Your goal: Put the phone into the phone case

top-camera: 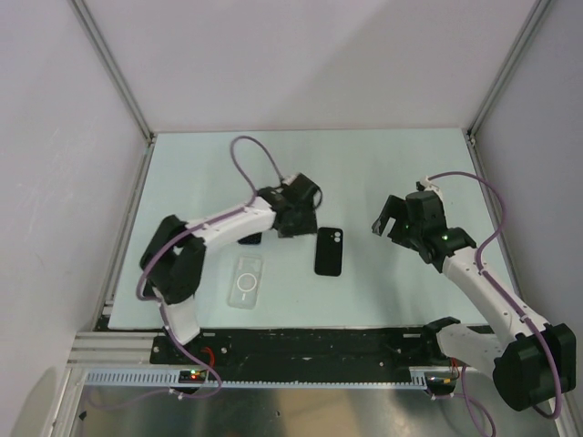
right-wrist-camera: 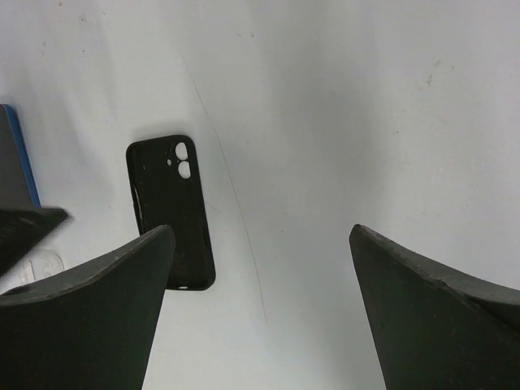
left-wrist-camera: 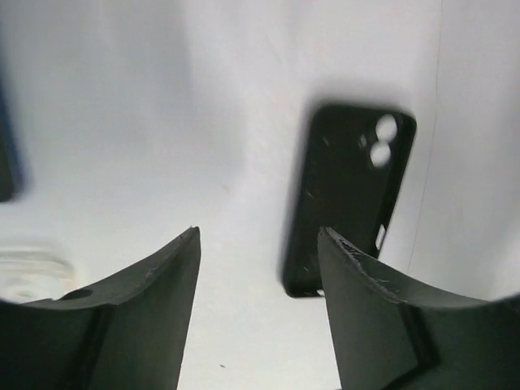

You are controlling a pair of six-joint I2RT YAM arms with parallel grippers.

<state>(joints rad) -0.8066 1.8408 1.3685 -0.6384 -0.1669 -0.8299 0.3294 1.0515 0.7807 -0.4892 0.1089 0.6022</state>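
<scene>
The clear phone case (top-camera: pixel 246 280), with a white ring on it, lies flat near the front left; its corner shows in the left wrist view (left-wrist-camera: pixel 24 272). A dark slab with a blue edge, which looks like the phone (top-camera: pixel 250 238), lies just behind the case, mostly hidden under my left forearm. It shows at the left edge of the left wrist view (left-wrist-camera: pixel 6 166) and the right wrist view (right-wrist-camera: pixel 16 154). My left gripper (top-camera: pixel 302 217) (left-wrist-camera: pixel 260 236) is open and empty above the table. My right gripper (top-camera: pixel 392 226) (right-wrist-camera: pixel 262 231) is open and empty at the right.
A black phone-shaped shell (top-camera: pixel 329 251) lies flat at mid-table between the grippers; the table shows through its two round holes and side slots. It also shows in the left wrist view (left-wrist-camera: pixel 349 195) and the right wrist view (right-wrist-camera: pixel 169 215). White walls enclose the table (top-camera: pixel 383 164).
</scene>
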